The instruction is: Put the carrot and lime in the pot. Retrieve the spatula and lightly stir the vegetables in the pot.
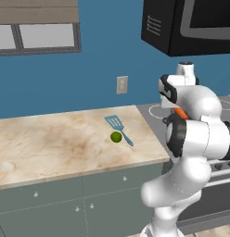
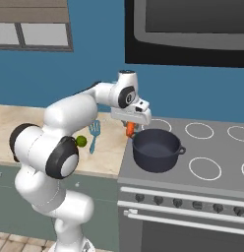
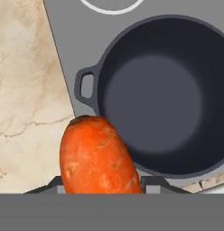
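Carrot (image 3: 98, 155) held in the closed gripper (image 2: 130, 126) hangs above the pot's (image 2: 156, 150) near rim, so releasing now could drop it onto the stove (image 2: 217, 184) instead.

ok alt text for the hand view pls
An orange carrot held in the gripper hangs beside the near rim of an empty dark pot on the grey stovetop. The marbled counter lies to the left.

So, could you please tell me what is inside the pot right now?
Nothing: the pot shows a bare dark floor. The carrot, held in the gripper, hides a small part of its near rim. The lime lies on the counter.
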